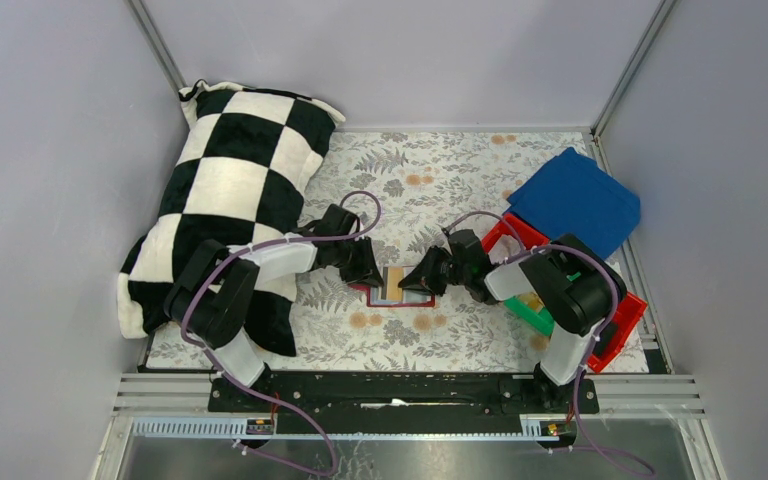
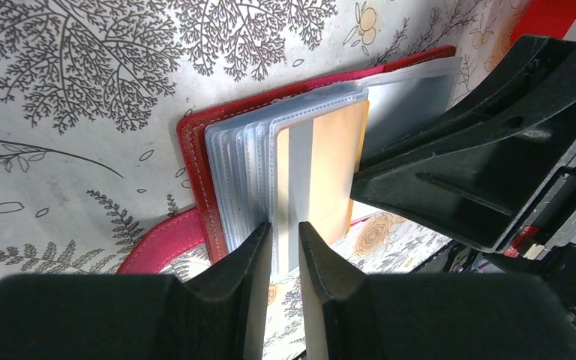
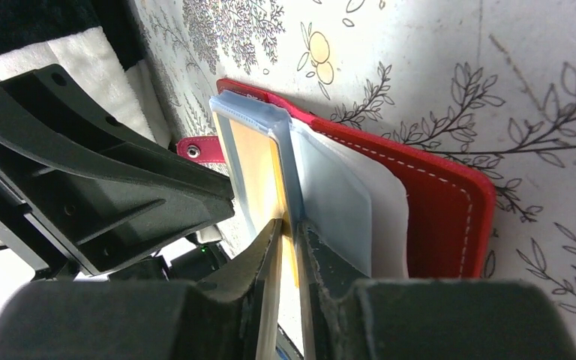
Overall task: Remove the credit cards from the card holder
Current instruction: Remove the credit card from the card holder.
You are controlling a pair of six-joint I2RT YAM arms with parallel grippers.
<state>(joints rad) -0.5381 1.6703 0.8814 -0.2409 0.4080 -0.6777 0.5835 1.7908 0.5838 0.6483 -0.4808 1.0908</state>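
Grey enclosure walls (image 1: 50, 150) surround a leaf-printed surface (image 1: 440, 180). At its centre lies the dark-red folding card holder (image 2: 197, 165), open and flat, with its clear plastic sleeves (image 2: 232, 150) fanned upward and its snap tab (image 3: 199, 150) extended on the left side.

A tan credit card with a grey stripe (image 2: 337, 172) sits in the foremost sleeve.

- **Left tool** (image 2: 285, 229): positioned at the holder's left edge. Its fingers are close together on either side of a sleeve edge; whether they are clamping it cannot be told.
- **Right tool** (image 3: 290, 225): positioned near the holder's middle. Its fingers are pressed together on the tan credit card's edge.

A black-and-white checked pillow (image 1: 240, 190) lies well left of the holder. Red plastic bins (image 1: 625, 320), a green bin (image 1: 530, 315) and a blue folded cloth (image 1: 575, 200) lie to the holder's right.
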